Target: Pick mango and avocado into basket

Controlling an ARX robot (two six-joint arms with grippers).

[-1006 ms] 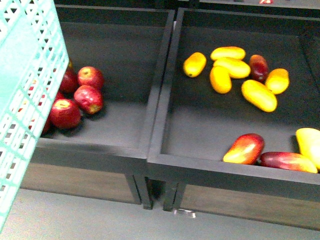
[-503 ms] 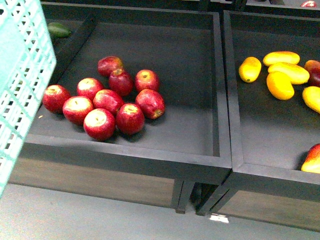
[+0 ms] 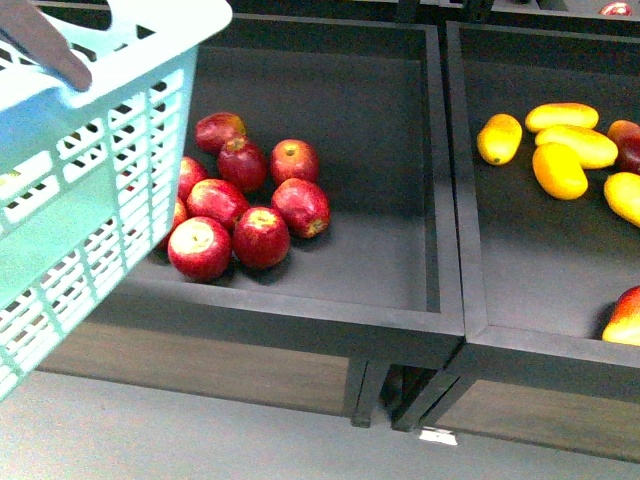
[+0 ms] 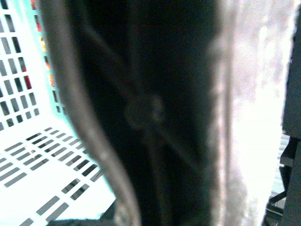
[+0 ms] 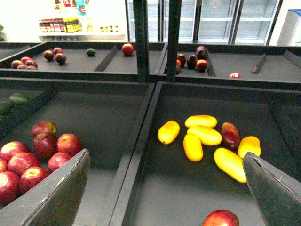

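Turq. basket [image 3: 100, 200] tilted, left; yellow mangoes [image 3: 560, 170] right; avocado [image 5: 19, 98] dark green.

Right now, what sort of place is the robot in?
Likely a supermarket produce aisle: dark display bins of loose red apples and yellow oblong mangoes, a turquoise slotted plastic shopping basket, glass-door fridges behind.

My right gripper [image 5: 165, 156] is wide open and empty. Its two grey fingers [image 5: 54, 193] stand far apart, one at each lower corner of the right wrist view. The wrist looks forward and a little downward. The left wrist view is filled by a dark blur very close to the lens, so I cannot tell how the left gripper stands.
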